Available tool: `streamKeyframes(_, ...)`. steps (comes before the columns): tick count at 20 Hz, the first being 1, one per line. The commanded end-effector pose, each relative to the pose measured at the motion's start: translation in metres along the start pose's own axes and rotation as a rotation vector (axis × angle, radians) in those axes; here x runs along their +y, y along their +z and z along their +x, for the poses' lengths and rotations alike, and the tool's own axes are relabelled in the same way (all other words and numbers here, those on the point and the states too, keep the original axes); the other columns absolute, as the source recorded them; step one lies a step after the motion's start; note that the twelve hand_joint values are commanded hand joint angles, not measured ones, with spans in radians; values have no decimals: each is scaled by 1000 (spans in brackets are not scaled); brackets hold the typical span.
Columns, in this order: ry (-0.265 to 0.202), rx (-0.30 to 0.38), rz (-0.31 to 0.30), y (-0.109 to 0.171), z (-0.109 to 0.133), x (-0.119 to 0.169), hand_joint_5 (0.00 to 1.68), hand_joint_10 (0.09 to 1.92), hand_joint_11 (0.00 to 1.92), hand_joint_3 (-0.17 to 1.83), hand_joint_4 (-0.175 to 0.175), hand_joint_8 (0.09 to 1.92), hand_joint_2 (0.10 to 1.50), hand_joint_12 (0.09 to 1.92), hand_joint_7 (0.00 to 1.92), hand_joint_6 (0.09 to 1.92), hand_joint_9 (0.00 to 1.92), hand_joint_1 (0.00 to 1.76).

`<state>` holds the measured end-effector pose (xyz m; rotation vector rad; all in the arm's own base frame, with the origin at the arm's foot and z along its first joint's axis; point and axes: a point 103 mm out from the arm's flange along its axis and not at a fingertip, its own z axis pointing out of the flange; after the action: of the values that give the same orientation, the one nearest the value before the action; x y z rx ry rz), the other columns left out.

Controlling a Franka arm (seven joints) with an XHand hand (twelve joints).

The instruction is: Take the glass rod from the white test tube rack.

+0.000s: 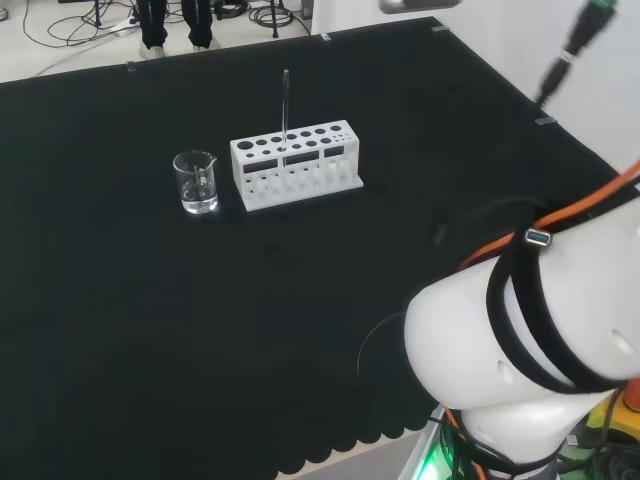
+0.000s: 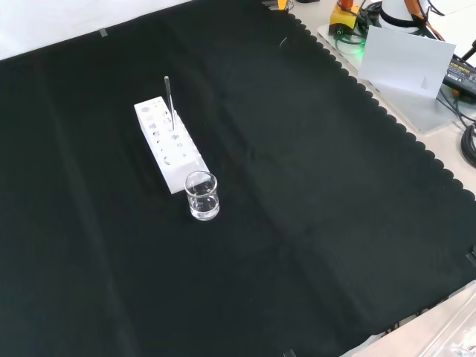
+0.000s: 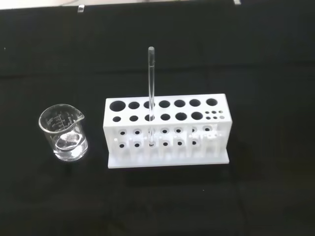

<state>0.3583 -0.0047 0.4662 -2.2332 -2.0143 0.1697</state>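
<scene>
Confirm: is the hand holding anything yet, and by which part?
Cannot tell the hand's state. The rod stands upright in the rack, nothing touching it; the beaker beside is untouched too.

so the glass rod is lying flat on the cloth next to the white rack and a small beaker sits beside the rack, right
Not quite. The glass rod is not lying on the cloth: it stands upright in one of the holes of the white rack, as the wrist view shows and the head view confirms. The rest holds: a small beaker sits on the cloth beside the rack.
</scene>
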Motion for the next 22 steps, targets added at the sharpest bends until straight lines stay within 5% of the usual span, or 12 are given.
streamKeyframes(1, -27, -13, 1, 22, 22, 75, 136, 873, 0, 60, -111, 772, 1156, 1414, 64, 87, 238, 447)
streamKeyframes(7, -61, 12, 17, 48, 19, 108, 153, 870, 56, 70, -115, 809, 1155, 1431, 111, 87, 334, 447)
streamKeyframes(22, -138, -60, 103, 99, 45, 184, 247, 859, 329, 121, -138, 876, 1149, 1376, 302, 87, 578, 443)
